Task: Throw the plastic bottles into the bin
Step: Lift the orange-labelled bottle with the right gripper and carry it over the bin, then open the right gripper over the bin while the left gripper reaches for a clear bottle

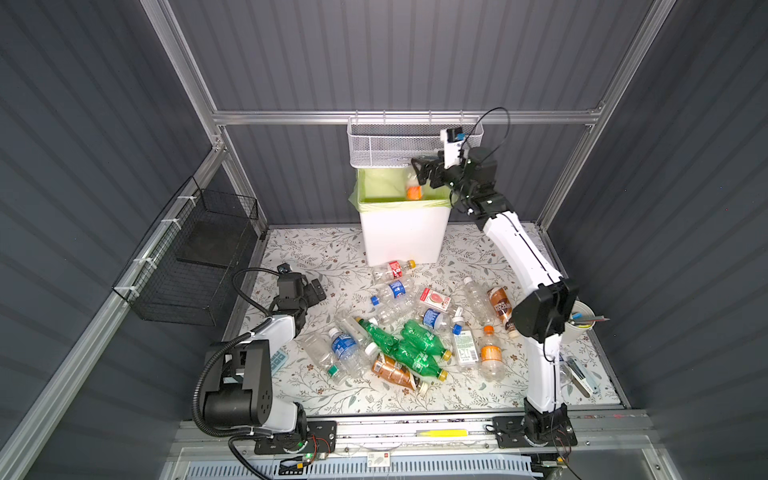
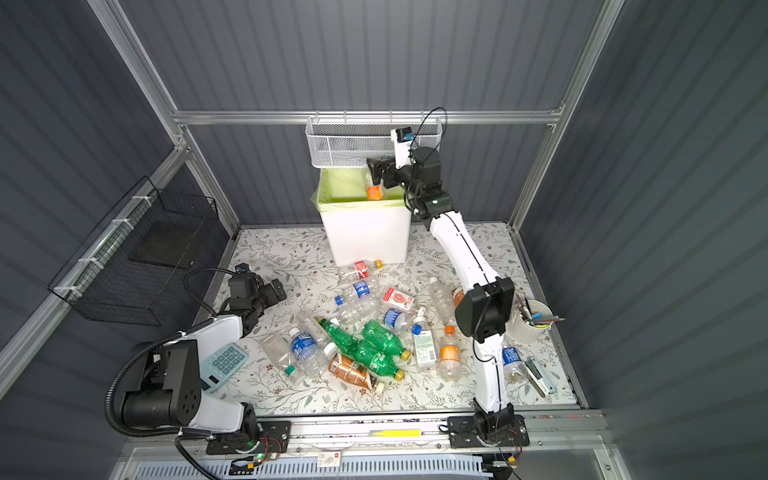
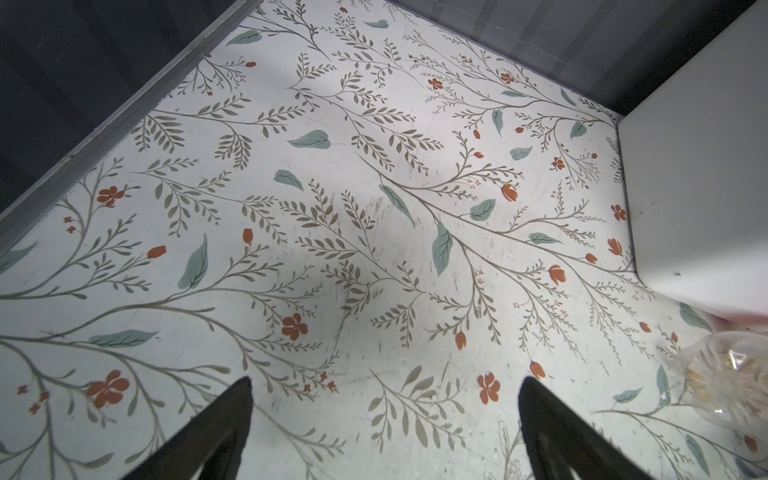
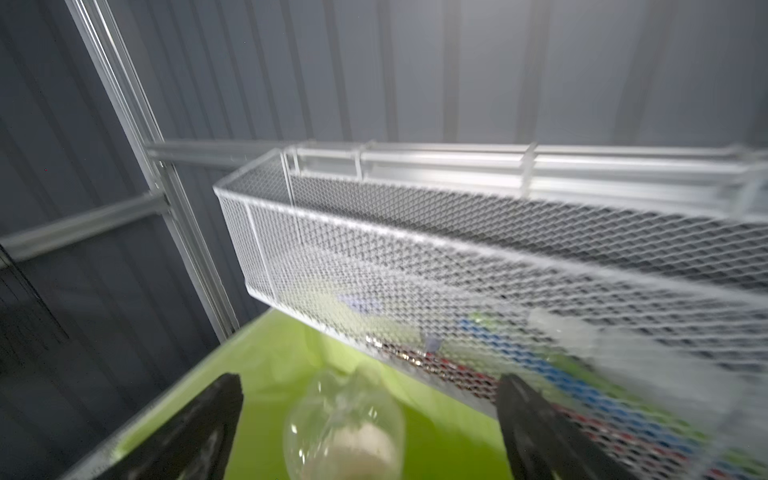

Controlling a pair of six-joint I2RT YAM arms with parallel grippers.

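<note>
The bin [image 1: 403,237] [image 2: 365,237], white with a yellow-green liner, stands at the back of the table. My right gripper [image 1: 419,168] [image 2: 376,168] [image 4: 370,380] hangs open over its mouth. A clear bottle with an orange label [image 1: 413,190] [image 2: 374,190] [image 4: 345,419] is loose below the jaws, inside the liner. Several plastic bottles [image 1: 399,332] [image 2: 365,336], clear, green and amber, lie scattered in the middle of the table. My left gripper [image 1: 312,291] [image 2: 276,291] [image 3: 384,382] is open and empty, low over bare table left of the pile.
A white mesh basket [image 1: 399,143] [image 4: 415,249] hangs just above the bin's rear. A black wire basket [image 1: 199,257] is on the left wall. A white cup of pens [image 1: 579,326], a calculator [image 2: 222,365] and a small carton [image 1: 434,299] share the table.
</note>
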